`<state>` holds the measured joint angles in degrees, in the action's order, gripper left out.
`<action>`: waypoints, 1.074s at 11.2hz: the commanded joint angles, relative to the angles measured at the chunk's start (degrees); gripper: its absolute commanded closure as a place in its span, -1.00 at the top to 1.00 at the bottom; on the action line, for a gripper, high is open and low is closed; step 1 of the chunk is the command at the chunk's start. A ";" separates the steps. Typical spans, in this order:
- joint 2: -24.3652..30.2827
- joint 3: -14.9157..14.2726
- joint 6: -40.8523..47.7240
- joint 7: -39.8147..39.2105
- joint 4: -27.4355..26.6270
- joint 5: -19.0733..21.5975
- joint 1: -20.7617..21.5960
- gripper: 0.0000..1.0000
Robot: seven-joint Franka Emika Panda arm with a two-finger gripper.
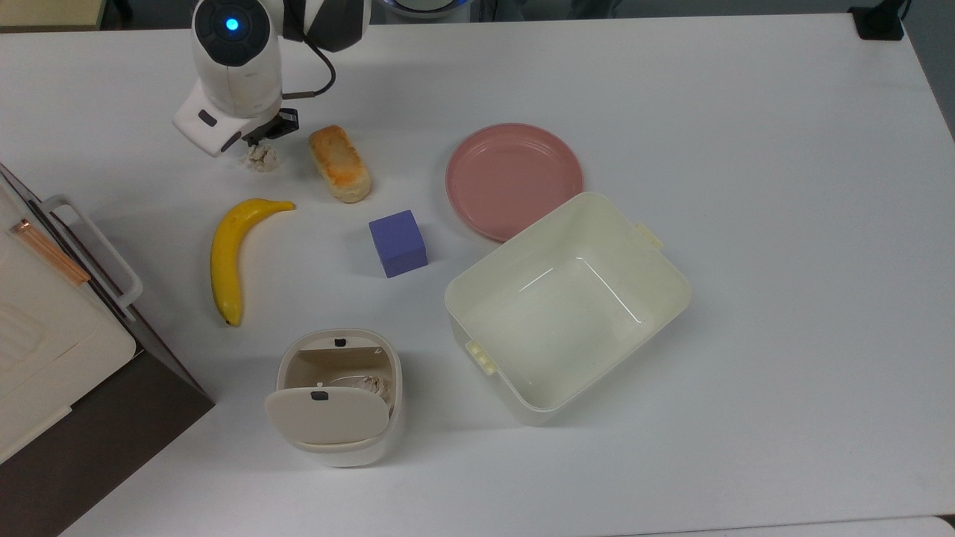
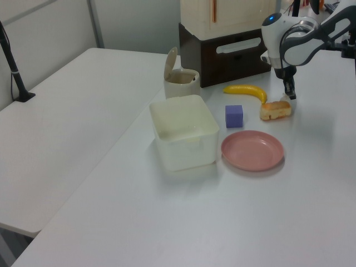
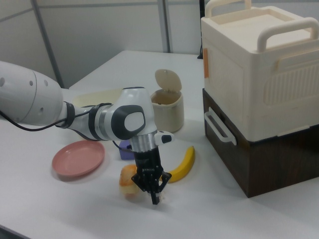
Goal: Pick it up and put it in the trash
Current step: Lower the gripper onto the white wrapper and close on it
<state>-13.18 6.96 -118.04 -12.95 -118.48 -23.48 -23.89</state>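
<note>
Gripper (image 1: pixel 262 143) in the top view's upper left looked pinched on the paper wad (image 1: pixel 260 157); I judged a straight lift best, clear of the bread roll (image 1: pixel 340 163), then toward the bin (image 1: pixel 336 395).

Counted on the table: one paper wad (image 1: pixel 260 157), one bread roll (image 1: pixel 340 163), one banana (image 1: pixel 227 256), one purple cube (image 1: pixel 398 242), one pink plate (image 1: pixel 513 179), one cream tub (image 1: pixel 567 306), one lidded bin (image 1: pixel 336 397).

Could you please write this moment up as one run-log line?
phase: grasping | gripper: down at paper wad, fingers closed on it, beside bread roll | trash bin: lid open, wad not yet in
</note>
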 commanded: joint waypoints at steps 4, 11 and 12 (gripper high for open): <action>1.40 -0.02 -0.52 0.99 0.97 0.01 0.60 0.90; 1.14 0.68 -1.05 0.11 1.06 0.01 0.69 1.00; 1.05 1.12 -1.14 0.03 1.06 0.01 0.69 1.00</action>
<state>-12.93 7.78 -118.04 -12.91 -116.74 -23.48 -23.76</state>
